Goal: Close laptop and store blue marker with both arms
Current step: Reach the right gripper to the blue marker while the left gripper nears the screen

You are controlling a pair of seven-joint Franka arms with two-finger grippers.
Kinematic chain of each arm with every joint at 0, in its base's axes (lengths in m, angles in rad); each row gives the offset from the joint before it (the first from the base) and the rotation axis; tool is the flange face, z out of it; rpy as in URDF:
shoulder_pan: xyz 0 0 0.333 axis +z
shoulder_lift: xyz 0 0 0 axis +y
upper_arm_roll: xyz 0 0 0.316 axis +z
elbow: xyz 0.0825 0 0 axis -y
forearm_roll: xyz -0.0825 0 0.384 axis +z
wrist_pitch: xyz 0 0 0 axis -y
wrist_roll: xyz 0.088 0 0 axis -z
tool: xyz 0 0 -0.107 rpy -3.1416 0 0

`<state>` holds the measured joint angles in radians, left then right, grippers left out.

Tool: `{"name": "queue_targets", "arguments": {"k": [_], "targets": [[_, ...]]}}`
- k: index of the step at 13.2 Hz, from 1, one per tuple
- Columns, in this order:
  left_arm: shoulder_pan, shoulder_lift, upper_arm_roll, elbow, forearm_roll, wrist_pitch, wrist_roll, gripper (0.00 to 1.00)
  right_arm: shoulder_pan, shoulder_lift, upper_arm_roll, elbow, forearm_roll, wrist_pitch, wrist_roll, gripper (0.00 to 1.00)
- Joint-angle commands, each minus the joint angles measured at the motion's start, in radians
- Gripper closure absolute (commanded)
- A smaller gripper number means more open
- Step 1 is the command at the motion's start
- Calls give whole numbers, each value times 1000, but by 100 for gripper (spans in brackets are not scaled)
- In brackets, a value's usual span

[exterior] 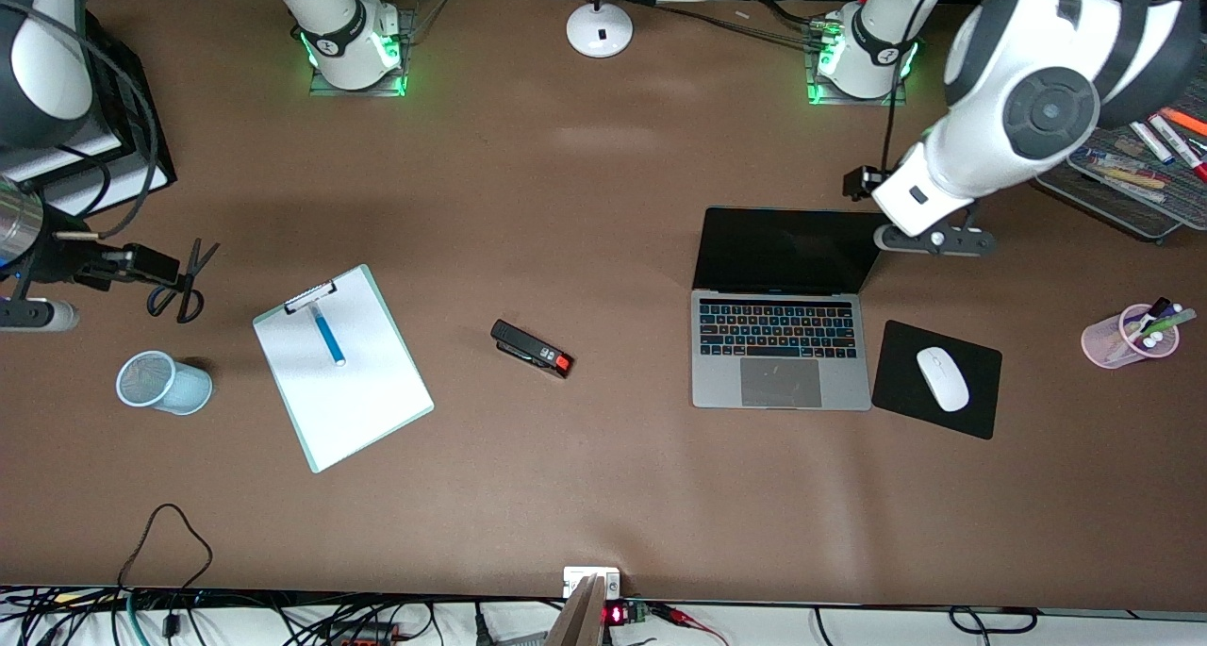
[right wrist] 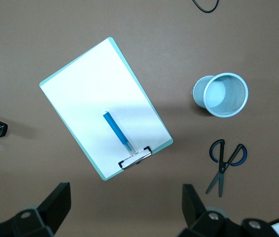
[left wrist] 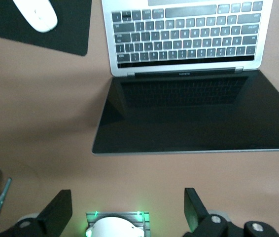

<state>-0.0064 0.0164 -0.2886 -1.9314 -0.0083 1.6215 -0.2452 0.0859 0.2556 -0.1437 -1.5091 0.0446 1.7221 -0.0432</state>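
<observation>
The laptop (exterior: 781,335) lies open toward the left arm's end of the table, black screen tilted far back; it also shows in the left wrist view (left wrist: 189,111). My left gripper (exterior: 934,239) hangs open and empty over the table beside the screen's top corner, its own view showing wide-apart jaws (left wrist: 124,215). The blue marker (exterior: 329,335) lies on a white clipboard (exterior: 349,391) toward the right arm's end, also in the right wrist view (right wrist: 116,129). My right gripper (exterior: 42,313) is open and empty (right wrist: 124,205), up in the air near the scissors.
Scissors (exterior: 184,283) and a blue mesh cup (exterior: 162,382) lie beside the clipboard. A black stapler (exterior: 531,348) sits mid-table. A white mouse (exterior: 942,378) rests on a black pad (exterior: 905,396) beside the laptop. A pink marker cup (exterior: 1127,337) and wire tray (exterior: 1132,189) stand at the left arm's end.
</observation>
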Motion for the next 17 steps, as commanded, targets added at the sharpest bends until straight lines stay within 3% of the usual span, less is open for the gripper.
{"name": "queue_targets", "arguments": {"k": [1, 6, 17], "targets": [[11, -53, -58, -81, 13, 35, -72, 0, 3, 36, 7, 10, 8, 10, -17, 0], [10, -87, -76, -204, 13, 156, -75, 0, 38, 115, 9, 10, 12, 59, -44, 0], [10, -93, -92, -277, 13, 187, -86, 0, 78, 306, 9, 6, 8, 225, -333, 0]]}}
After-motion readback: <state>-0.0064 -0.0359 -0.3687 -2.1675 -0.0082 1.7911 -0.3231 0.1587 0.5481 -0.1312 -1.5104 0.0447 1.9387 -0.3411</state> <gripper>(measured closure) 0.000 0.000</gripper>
